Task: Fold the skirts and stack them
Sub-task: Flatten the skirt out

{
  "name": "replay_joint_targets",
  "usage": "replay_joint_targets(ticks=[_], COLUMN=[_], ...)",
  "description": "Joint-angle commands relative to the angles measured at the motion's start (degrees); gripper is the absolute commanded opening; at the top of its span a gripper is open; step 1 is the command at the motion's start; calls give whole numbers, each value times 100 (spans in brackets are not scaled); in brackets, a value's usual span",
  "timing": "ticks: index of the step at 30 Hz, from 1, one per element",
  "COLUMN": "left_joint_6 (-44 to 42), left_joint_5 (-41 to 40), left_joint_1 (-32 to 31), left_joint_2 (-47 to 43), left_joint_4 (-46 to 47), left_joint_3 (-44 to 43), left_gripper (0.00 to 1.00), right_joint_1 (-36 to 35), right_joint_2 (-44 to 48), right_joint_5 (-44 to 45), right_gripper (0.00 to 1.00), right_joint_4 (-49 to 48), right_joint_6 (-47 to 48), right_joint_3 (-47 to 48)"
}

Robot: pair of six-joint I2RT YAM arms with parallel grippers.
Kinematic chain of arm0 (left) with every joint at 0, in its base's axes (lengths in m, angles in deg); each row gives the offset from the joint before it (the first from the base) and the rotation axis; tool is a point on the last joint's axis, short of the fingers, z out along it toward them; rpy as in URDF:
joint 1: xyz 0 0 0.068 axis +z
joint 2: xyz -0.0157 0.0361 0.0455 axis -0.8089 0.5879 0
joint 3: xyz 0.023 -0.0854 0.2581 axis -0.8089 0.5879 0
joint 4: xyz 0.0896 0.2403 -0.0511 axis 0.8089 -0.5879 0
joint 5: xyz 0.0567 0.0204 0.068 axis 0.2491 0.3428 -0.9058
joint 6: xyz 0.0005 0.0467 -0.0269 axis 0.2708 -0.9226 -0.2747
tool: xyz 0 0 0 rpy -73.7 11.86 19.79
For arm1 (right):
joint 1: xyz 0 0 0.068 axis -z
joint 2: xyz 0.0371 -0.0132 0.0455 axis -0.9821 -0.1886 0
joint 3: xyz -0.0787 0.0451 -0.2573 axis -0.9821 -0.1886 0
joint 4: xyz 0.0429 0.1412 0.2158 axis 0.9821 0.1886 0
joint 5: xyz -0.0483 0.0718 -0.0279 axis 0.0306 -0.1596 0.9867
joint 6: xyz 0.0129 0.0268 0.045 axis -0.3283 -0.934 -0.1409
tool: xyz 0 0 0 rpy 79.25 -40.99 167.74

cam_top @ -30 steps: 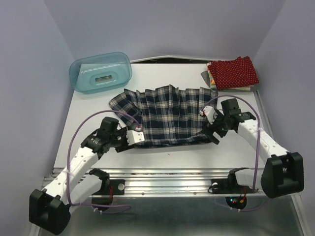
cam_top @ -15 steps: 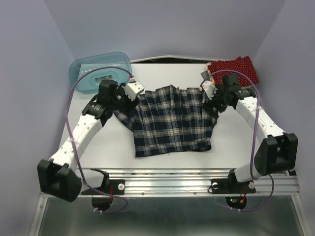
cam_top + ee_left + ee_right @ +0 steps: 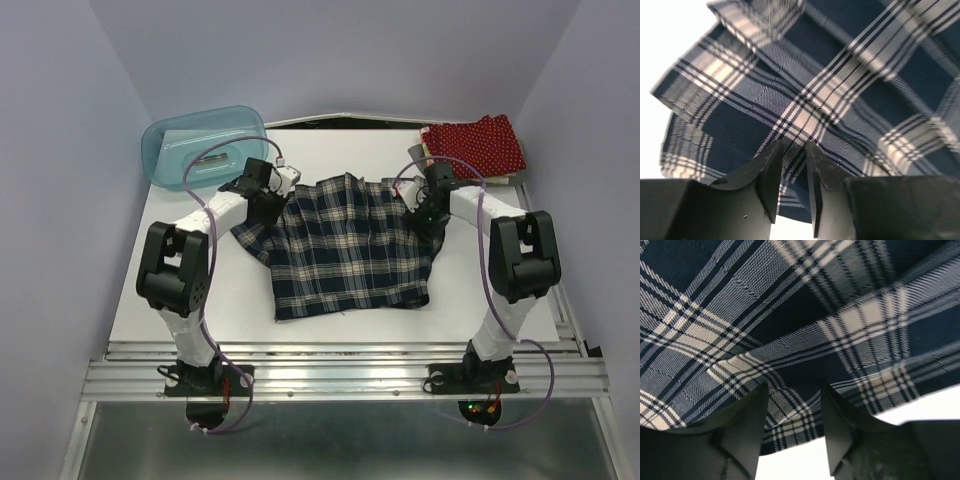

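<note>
Lying spread out on the white table (image 3: 200, 290) right of the teal bin (image 3: 205, 148), the plaid skirt (image 3: 350, 250) has 2 grippers over it: left gripper (image 3: 792, 150) narrowly parted, right gripper (image 3: 795, 387) spread, neither pinching; lilac walls (image 3: 350, 50) enclose.

Bright, even light from above leaves the white tabletop (image 3: 245, 300) nearly washed out, with only soft shadows. In both wrist views the plaid skirt (image 3: 830, 100) is crisp at centre, blurred toward the upper edges; the fingers (image 3: 771, 175) sit dark.
</note>
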Motion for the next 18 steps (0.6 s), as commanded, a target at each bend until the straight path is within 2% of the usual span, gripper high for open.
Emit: replay_joint_targets(ticks=[1, 6, 8, 11, 12, 14, 15, 17, 18], left_joint_6=[173, 50, -107, -108, -134, -134, -248, -231, -249], left_joint_5=[-576, -761, -946, -858, -614, -472, -289, 11, 299], left_joint_1=[186, 380, 372, 311, 249, 135, 13, -76, -94], left_joint_2=[162, 970, 1355, 2094, 2296, 2841, 2982, 3159, 3133], left_joint_4=[-211, -457, -536, -834, -1105, -1535, -1686, -1968, -2039], left_joint_3=[28, -585, -955, -2228, -3006, -3809, -4553, -5112, -5436], left_gripper=[32, 17, 17, 18, 20, 22, 29, 38, 47], right_joint_1=[-41, -602, -883, -1525, -1709, -2307, -2492, -2730, -2731], right_joint_2=[127, 522, 768, 944, 962, 1041, 1067, 1146, 1164], right_joint_5=[15, 103, 68, -353, -493, -880, -1056, -1653, -1873], right_gripper=[47, 47, 47, 47, 47, 48, 49, 53, 55], right_joint_4=[54, 283, 380, 695, 766, 890, 934, 1117, 1188], right_joint_6=[106, 440, 406, 143, 55, -262, -384, -770, -920], right_joint_3=[-137, -1384, -1693, -1949, -1958, -1879, -1809, -1425, -1222])
